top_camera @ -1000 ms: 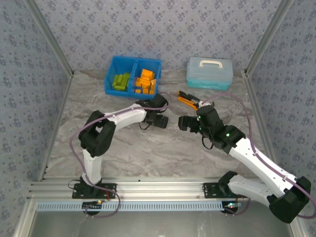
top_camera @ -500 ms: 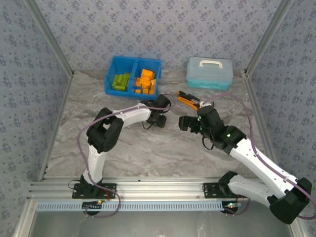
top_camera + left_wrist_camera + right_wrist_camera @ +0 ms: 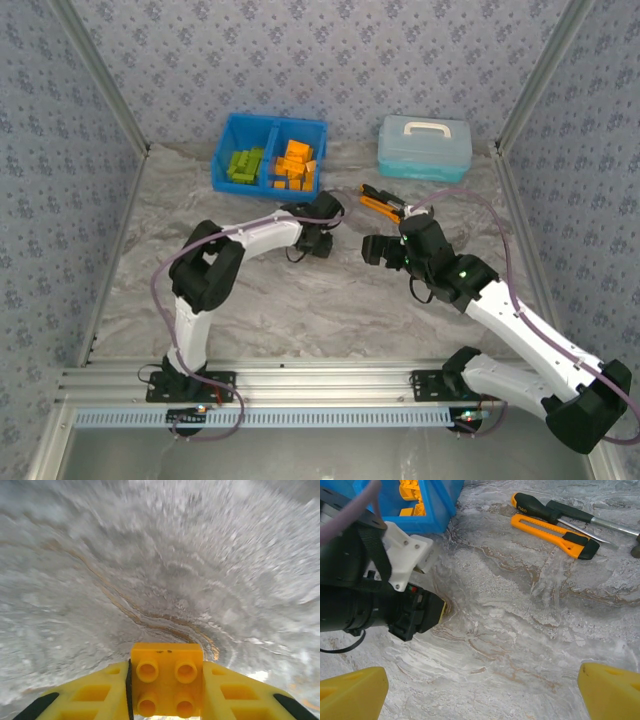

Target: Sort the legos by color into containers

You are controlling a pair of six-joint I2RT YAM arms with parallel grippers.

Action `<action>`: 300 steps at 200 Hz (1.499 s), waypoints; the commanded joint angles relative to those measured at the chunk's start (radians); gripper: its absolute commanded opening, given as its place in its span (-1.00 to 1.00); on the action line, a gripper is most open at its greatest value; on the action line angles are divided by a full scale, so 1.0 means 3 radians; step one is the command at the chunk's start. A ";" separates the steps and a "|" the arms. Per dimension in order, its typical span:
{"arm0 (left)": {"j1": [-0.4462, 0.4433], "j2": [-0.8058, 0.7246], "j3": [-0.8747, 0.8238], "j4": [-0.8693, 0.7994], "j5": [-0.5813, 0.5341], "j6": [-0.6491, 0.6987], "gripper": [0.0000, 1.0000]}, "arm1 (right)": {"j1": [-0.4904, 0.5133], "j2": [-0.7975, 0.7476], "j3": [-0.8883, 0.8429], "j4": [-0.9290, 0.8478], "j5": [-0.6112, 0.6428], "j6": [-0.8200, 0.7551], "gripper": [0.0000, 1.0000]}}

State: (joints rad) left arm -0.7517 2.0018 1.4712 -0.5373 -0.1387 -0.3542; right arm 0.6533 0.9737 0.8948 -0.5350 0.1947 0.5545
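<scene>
Orange four-stud brick [image 3: 166, 685] clamped between the yellow fingers [image 3: 95, 695] of the left gripper [image 3: 167, 670], studs turned toward the wrist camera, over the marbled tabletop [image 3: 165, 570] (contact with the surface not discernible). Right gripper [image 3: 482, 672] facing the left one from the right, close by, fingers [image 3: 352, 692] spread wide apart above the tabletop. Bright blue bin [image 3: 228, 125] beyond the left gripper, near the back wall: lime green bricks [image 3: 244, 164] in its left compartment, orange bricks [image 3: 294, 165] in its right. Pale blue case [image 3: 424, 147] with white handle to the right of the bin, well apart. Orange utility knife [image 3: 555, 534] and black-handled screwdriver [image 3: 540, 510] side by side on the tabletop, between case and right gripper.
</scene>
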 commanded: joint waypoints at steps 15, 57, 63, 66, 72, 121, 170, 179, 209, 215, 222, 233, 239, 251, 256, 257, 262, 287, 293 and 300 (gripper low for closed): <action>0.0178 -0.0397 0.0527 -0.0080 -0.0251 0.0195 -0.30 | 0.0003 0.0007 0.0023 0.0018 0.0011 0.0051 1.00; 0.0522 0.0060 0.1444 -0.0251 -0.0593 0.0419 -0.32 | 0.0002 0.0029 0.0039 -0.0011 0.0035 0.0034 1.00; 0.0576 0.0162 0.1569 -0.0260 -0.0600 0.0442 -0.32 | -0.0002 0.0034 0.0035 -0.0017 0.0036 0.0028 1.00; 0.0604 0.0210 0.1644 -0.0271 -0.0596 0.0450 -0.32 | -0.0002 0.0032 0.0039 -0.0020 0.0039 0.0024 1.00; 0.0661 0.0321 0.1815 -0.0292 -0.0581 0.0459 -0.32 | -0.0002 0.0032 0.0044 -0.0027 0.0042 0.0018 1.00; 0.1011 0.1441 0.3264 -0.0954 -0.0139 0.0408 -0.31 | -0.0021 0.0033 0.0057 -0.0053 0.0052 -0.0002 1.00; 0.1078 0.1635 0.3405 -0.1007 0.0115 0.0211 -0.18 | -0.0030 0.0116 0.0099 -0.0008 0.0000 -0.0007 1.00; 0.1074 0.1574 0.3355 -0.0971 0.0139 0.0195 -0.13 | -0.0032 0.0137 0.0110 0.0003 0.0002 -0.0013 1.00; 0.1073 0.1277 0.3164 -0.0874 0.0242 0.0173 0.07 | -0.0030 0.0237 0.0189 0.0014 -0.0016 -0.0034 1.00; 0.1070 0.1213 0.3126 -0.0867 0.0270 0.0173 0.10 | -0.0034 0.0253 0.0197 0.0018 -0.0029 -0.0036 1.00; 0.1071 0.1132 0.3089 -0.0863 0.0291 0.0162 0.10 | -0.0033 0.0274 0.0208 0.0029 -0.0044 -0.0033 1.00; 0.1061 0.0981 0.2988 -0.0840 0.0318 0.0168 0.10 | -0.0032 0.0288 0.0213 0.0055 -0.0052 -0.0038 1.00; 0.1054 0.0872 0.2903 -0.0806 0.0326 0.0173 0.11 | -0.0032 0.0295 0.0217 0.0068 -0.0038 -0.0041 1.00; 0.1036 0.0607 0.2688 -0.0705 0.0363 0.0160 0.11 | -0.0036 0.0296 0.0219 0.0070 0.0015 -0.0067 1.00; 0.1021 0.0475 0.2569 -0.0635 0.0370 0.0163 0.10 | -0.0037 0.0295 0.0226 0.0070 0.0048 -0.0094 1.00; 0.1017 0.0440 0.2532 -0.0619 0.0370 0.0163 0.11 | -0.0036 0.0291 0.0227 0.0065 0.0055 -0.0102 1.00; 0.1001 0.0286 0.2368 -0.0525 0.0366 0.0166 0.11 | -0.0035 0.0284 0.0235 0.0061 0.0103 -0.0127 1.00; 0.0913 -0.0547 0.1448 -0.0064 0.0256 0.0162 0.17 | -0.0087 0.0226 0.0215 0.0046 0.0398 -0.0301 1.00; 0.0889 -0.0760 0.1192 0.0029 0.0200 0.0168 0.18 | -0.0108 0.0195 0.0161 0.0083 0.0488 -0.0358 1.00; 0.0866 -0.0989 0.0918 0.0132 0.0131 0.0171 0.22 | -0.0133 0.0149 0.0095 0.0117 0.0570 -0.0408 1.00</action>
State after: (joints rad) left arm -0.4591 1.9476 1.9503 -0.6434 -0.0563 -0.3000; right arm 0.6361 1.0546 0.9329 -0.5190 0.2481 0.5037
